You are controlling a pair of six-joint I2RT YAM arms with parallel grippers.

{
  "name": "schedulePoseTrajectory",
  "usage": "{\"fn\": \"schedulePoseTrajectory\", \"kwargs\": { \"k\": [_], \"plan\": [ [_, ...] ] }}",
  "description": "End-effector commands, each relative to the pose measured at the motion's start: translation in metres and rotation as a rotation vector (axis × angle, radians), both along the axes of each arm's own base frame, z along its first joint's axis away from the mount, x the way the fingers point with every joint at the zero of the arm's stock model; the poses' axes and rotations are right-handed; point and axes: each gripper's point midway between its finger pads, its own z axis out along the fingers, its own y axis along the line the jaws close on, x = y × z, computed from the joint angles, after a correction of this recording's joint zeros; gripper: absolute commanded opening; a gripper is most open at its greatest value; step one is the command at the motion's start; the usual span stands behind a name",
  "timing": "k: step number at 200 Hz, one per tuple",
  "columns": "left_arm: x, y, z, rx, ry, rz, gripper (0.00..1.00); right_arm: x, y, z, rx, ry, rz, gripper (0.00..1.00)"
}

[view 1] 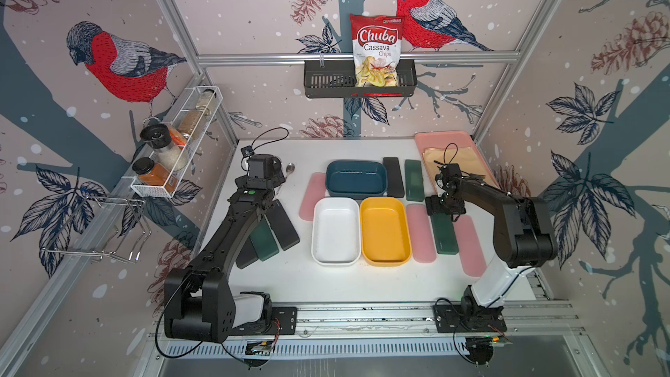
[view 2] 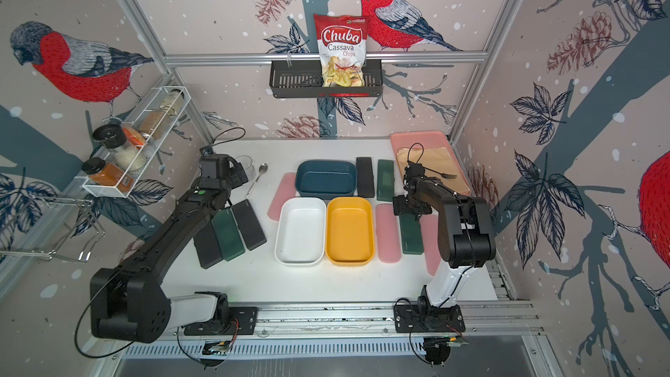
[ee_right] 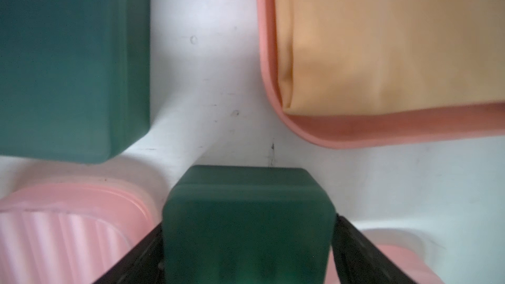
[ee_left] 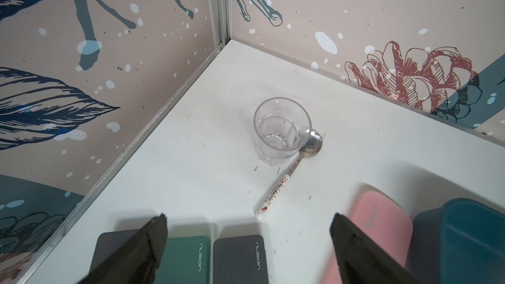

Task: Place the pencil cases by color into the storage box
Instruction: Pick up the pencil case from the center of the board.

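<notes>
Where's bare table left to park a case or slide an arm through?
Widest free patch: the table strip between the white tub, yellow tub and front rail. A narrower bare band runs between the blue tub and back wall. Crowded: the right side, pink cases and green cases side by side, pink tray behind them; the right claw is closing on one.
</notes>
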Motion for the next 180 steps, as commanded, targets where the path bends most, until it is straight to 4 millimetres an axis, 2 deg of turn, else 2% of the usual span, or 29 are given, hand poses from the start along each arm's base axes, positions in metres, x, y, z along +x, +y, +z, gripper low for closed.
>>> {"fn": "schedulePoseTrajectory", "kwargs": {
  "k": [1,71,127,180],
  "plan": [
    [0.002,-0.001,0.001,-0.01,-0.003,0.0,0.97,0.002,0.003,-0.002,0.016,0.002,-0.007,0.86],
    [0.002,-0.003,-0.003,-0.014,0.009,-0.005,0.97,-0.004,0.002,-0.01,0.01,0.036,-0.01,0.77],
    [0.002,-0.005,-0.005,-0.026,0.015,-0.018,0.97,-0.006,0.0,-0.011,-0.011,0.055,-0.008,0.54],
    [0.0,-0.005,-0.004,-0.016,0.024,-0.021,0.97,-0.002,-0.005,0.002,-0.039,0.048,-0.019,0.51]
  ]
}}
